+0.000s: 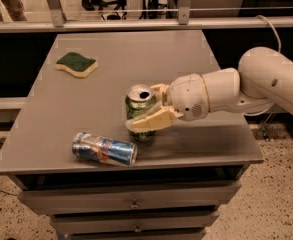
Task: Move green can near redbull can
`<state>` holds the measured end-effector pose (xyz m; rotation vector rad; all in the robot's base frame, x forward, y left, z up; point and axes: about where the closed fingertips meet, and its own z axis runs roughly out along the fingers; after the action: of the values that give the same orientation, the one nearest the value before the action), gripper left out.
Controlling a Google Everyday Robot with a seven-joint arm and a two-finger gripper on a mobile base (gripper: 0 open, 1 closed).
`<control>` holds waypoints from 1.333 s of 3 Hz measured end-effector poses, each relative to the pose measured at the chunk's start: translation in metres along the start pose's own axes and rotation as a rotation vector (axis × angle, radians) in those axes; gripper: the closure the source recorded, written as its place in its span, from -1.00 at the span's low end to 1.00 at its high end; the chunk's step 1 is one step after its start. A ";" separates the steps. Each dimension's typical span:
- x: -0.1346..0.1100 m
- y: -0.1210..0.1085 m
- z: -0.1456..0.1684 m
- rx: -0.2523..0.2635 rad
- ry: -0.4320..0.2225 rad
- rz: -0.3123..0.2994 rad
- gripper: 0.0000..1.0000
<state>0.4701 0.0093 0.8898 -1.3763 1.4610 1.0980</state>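
Note:
The green can (139,109) stands upright near the front middle of the grey table (101,79), with its silver top and pull-tab showing. My gripper (148,111) comes in from the right and is opening around the green can, one cream finger across its front, the other behind it. The redbull can (104,149) lies on its side near the table's front edge, just left of and in front of the green can, a small gap between them.
A green and yellow sponge (76,64) lies at the back left of the table. My white arm (266,84) reaches over the table's right side. Drawers (133,204) are below the front edge. A rail runs behind the table.

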 end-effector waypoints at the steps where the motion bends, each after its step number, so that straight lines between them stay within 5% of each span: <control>1: -0.001 0.005 0.003 -0.016 -0.003 -0.001 -0.86; 3: -0.005 0.003 -0.010 0.002 0.000 0.004 -1.00; 4: -0.012 -0.015 -0.044 0.046 -0.014 -0.006 -1.00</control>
<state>0.4854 -0.0297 0.9128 -1.3376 1.4624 1.0621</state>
